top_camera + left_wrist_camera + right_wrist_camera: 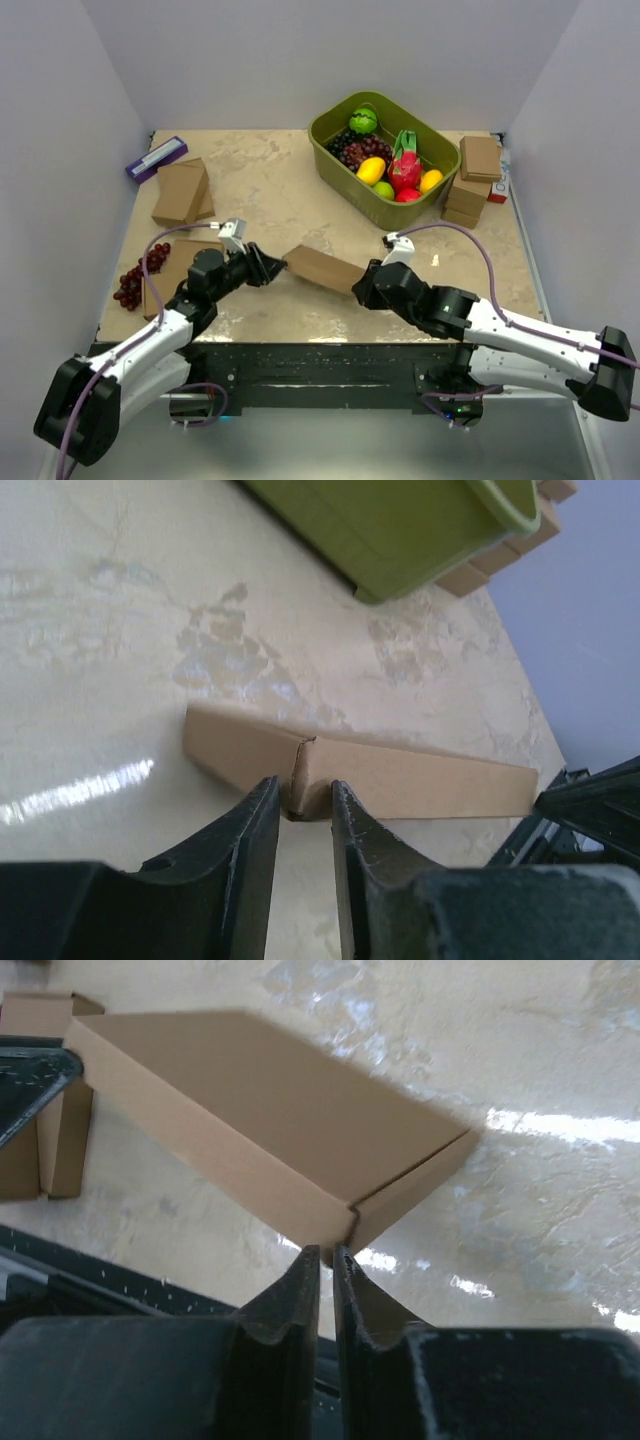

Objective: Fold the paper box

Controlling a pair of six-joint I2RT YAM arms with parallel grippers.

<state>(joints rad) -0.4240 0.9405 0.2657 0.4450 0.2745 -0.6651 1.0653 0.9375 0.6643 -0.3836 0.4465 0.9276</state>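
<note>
The paper box (322, 268) is a flat, closed brown cardboard mailer in the middle near the table's front edge, held between my two grippers. My left gripper (278, 268) is at its left corner. In the left wrist view the box (420, 775) has that corner pinched between the narrowly spaced fingertips of the gripper (305, 795). My right gripper (362, 285) is at the box's right corner. In the right wrist view the box (250, 1110) has its near corner at the tips of the almost closed gripper (327, 1252).
An olive-green tub (375, 210) of toy fruit stands at the back right, with small brown boxes (478, 160) beside it. More brown boxes (182, 192) and a purple item (156, 158) lie at the back left. Dark grapes (130, 285) and flat cardboard (178, 262) lie by the left arm.
</note>
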